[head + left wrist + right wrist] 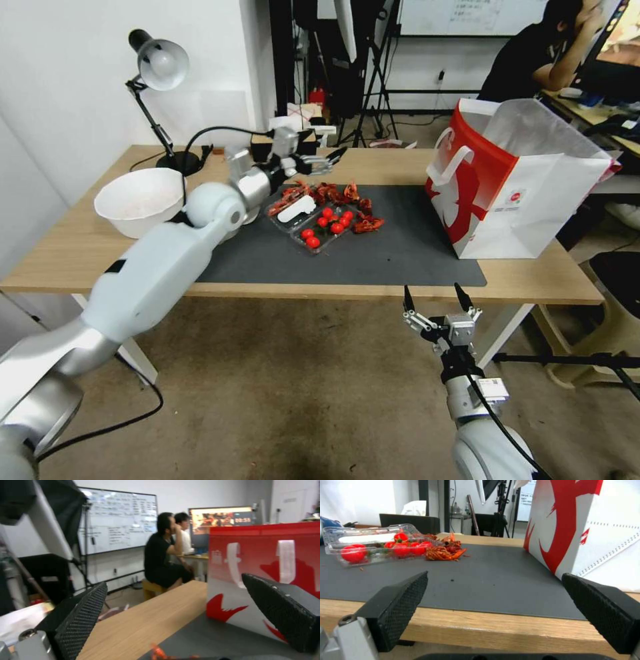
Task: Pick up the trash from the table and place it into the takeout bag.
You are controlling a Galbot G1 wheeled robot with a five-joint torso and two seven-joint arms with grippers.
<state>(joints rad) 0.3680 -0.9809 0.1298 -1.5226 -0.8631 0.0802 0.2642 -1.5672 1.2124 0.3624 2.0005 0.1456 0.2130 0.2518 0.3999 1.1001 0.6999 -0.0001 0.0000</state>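
My right gripper hangs nearest, just above table height and in front of the table edge with its jaws spread wide and empty, facing the dark mat. My left gripper reaches over the far side of the mat, above the red shell scraps, jaws wide too and holding nothing. The clear plastic tub of red tomatoes lies mid-mat, the white paper bowl sits to my left, and the takeout bag stands upright on my right.
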